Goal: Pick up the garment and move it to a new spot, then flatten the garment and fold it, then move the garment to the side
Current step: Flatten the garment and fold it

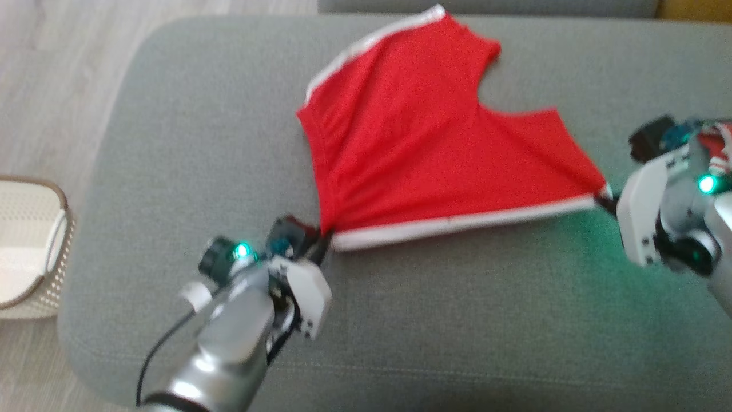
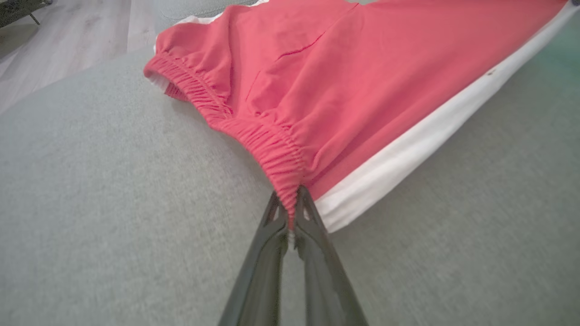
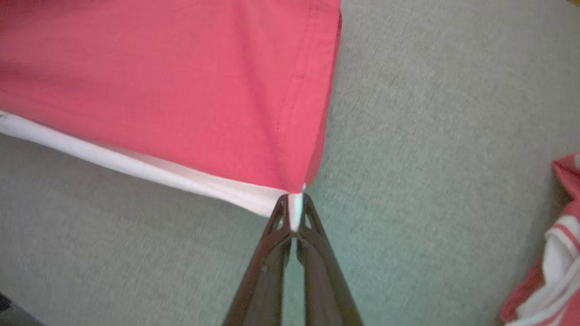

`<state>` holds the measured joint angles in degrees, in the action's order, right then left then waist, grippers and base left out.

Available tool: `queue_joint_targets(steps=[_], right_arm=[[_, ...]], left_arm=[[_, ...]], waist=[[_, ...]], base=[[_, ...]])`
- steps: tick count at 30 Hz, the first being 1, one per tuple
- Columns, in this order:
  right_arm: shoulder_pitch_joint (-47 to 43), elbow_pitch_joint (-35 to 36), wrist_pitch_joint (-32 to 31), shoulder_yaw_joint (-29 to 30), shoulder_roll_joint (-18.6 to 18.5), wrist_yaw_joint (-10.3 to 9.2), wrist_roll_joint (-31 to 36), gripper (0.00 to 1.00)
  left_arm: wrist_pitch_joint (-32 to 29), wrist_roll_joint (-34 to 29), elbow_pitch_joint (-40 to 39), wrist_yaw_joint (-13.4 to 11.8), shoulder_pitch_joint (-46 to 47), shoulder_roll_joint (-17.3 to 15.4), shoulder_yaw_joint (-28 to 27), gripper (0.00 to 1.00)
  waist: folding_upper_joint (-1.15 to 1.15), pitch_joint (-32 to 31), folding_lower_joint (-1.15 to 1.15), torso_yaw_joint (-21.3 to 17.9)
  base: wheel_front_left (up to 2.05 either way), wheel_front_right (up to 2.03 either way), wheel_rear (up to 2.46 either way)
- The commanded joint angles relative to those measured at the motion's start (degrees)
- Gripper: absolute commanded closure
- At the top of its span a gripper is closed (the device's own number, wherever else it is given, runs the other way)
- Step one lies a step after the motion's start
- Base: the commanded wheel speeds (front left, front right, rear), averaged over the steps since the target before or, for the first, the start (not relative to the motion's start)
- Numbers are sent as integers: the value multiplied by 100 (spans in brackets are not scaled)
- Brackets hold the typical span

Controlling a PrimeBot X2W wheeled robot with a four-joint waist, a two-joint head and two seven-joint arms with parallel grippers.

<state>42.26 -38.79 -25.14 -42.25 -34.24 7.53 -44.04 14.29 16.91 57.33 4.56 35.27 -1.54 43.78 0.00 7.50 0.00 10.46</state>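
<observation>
We see a broad grey upholstered cushion with rounded corners and a fine woven texture. Pale wooden floor lies off its left side, and there a white woven basket with a brown rim stands close to the cushion. Past the far edge runs another grey cushion, with a yellow strip beside it. A crumpled red-and-white striped cloth lies on the cushion at the right.

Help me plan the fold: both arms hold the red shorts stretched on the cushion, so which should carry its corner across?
Probably right. The right fingers pinch the leg-hem corner of the shorts, free to swing toward the waistband, which the left fingers clamp at its corner.
</observation>
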Motion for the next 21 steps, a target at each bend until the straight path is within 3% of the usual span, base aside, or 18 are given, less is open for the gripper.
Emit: queue_joint_targets(steps=[1,8,14,21], right_arm=[[-134,208,-159,-82,-353,-4,-159,100],[-710,954,-1161,-617,-1041,-4,-1012,100],[-1278,1342,-2072,-736,-1348,-4,-1682,100],[-1804,1989,-2660,-523,-1867,-4,-1930,100]], left_arm=[[65,48,-117,-2,33,-150,-130,100],[53,216,-329,150,-705,-238,50,100],[-57,264,-580,221,-1349,-507,292,100],[-502,728,-1843,286,-2147,-991,638,100]], waist=[[0,-250,0,28],[0,-756,0,34],[0,-1137,0,38],[0,-1304,0,110]], base=[[0,0,0],[0,0,0],[0,0,0],[0,0,0]])
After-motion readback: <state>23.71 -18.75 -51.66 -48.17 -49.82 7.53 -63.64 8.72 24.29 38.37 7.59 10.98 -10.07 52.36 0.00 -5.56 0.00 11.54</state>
